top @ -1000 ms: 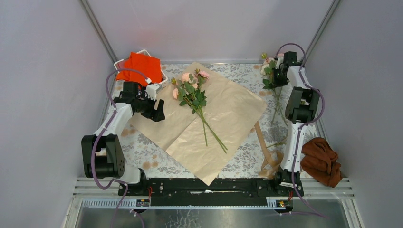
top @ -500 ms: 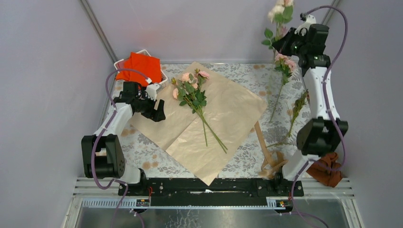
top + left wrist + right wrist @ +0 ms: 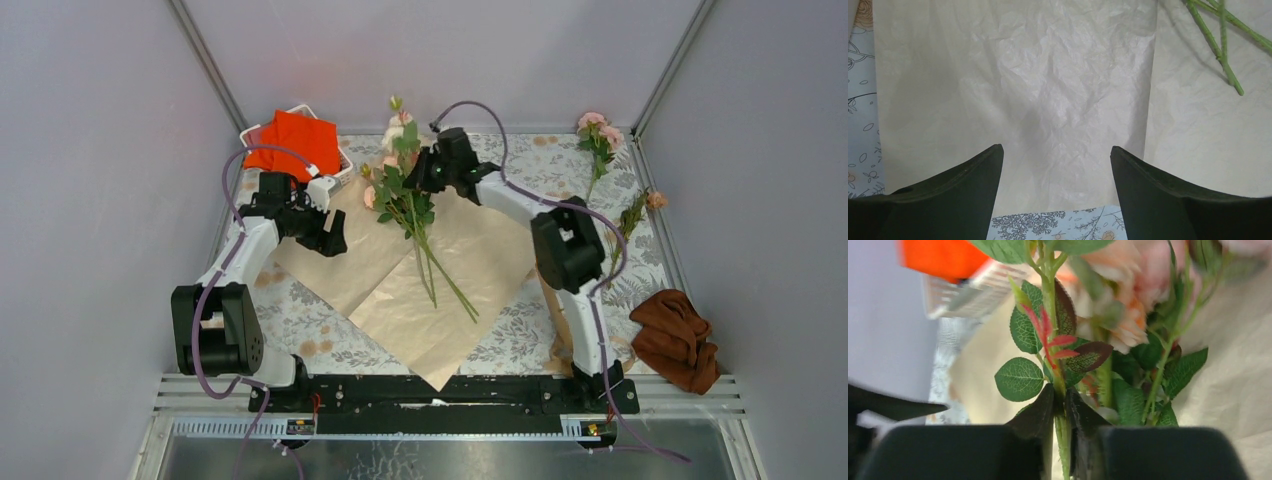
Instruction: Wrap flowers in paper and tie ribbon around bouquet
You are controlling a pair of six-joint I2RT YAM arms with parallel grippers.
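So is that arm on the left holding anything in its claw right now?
No, the left gripper hangs open over the paper, with only bare sheet showing in the gap.

The flowers (image 3: 410,205) lie on the flat, creased tan paper (image 3: 480,250) — stems pointing toward the near side. The ribbon (image 3: 553,310) lies just off the paper's right edge.
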